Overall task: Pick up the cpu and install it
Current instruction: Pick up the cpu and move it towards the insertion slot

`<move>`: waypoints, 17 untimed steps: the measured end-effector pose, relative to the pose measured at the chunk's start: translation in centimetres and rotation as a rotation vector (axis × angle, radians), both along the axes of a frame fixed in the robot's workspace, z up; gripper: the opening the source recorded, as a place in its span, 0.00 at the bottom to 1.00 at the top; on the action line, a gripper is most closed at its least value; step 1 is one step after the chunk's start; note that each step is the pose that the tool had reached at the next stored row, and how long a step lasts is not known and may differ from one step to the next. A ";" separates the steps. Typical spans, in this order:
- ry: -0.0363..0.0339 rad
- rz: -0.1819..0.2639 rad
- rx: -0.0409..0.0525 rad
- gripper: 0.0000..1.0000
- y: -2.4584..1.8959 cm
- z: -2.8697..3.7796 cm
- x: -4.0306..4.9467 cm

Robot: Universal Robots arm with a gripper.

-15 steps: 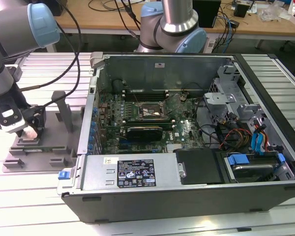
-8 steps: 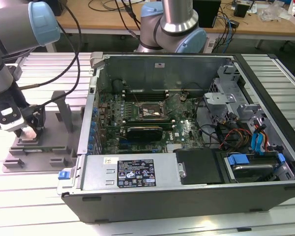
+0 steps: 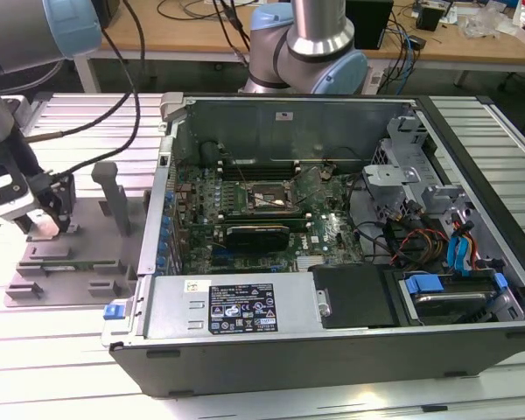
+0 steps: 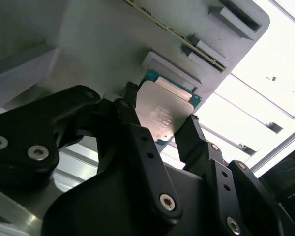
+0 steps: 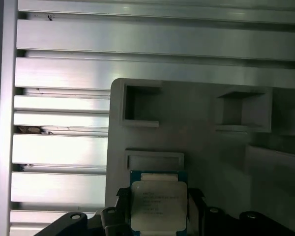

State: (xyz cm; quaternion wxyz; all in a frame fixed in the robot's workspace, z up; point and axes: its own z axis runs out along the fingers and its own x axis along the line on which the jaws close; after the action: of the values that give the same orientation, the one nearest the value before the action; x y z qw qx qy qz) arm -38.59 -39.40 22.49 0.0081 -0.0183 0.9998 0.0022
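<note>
Cpu [image 4: 162,110] [image 5: 157,204] pinched by two opposite edges between jaws closed on it, at grey tray [image 3: 70,262]; lifted or resting, unclear. Arm [image 3: 4,131] bent low at nine o'clock of open computer case [image 3: 332,332]. Upright tray post [image 3: 118,206] at three o'clock of jaws, before case wall. Slatted worktop [image 3: 52,341] beneath.

Showing no text that can be read off. Carrying white print & small symbols, chars not making out: black label [image 3: 243,308] sitting on grey metal cover [image 3: 171,311] in exterior view. Sitting just beside it, toward exterior view's left: small white sticker [image 3: 197,285], print likewise unreadable. Bearing faint etched lines in both wrist views: cpu [image 4: 160,110] [image 5: 157,204] top, chars not resolving.
</note>
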 end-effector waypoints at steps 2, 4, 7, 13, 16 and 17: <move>0.0006 0.000 -0.0028 0.55 0.00 0.60 0.04; 0.0006 0.000 -0.0033 0.55 0.00 1.32 0.05; 0.0007 0.000 -0.0033 0.55 0.00 2.64 0.05; 0.0006 0.000 -0.0033 0.55 0.00 5.86 0.05; 0.0006 0.000 -0.0032 0.55 0.00 7.24 0.05; 0.0006 0.000 -0.0033 0.55 0.00 7.83 0.05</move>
State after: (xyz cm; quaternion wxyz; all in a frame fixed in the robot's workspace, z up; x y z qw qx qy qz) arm -38.53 -39.40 30.32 0.0078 -0.0183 0.9998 0.0005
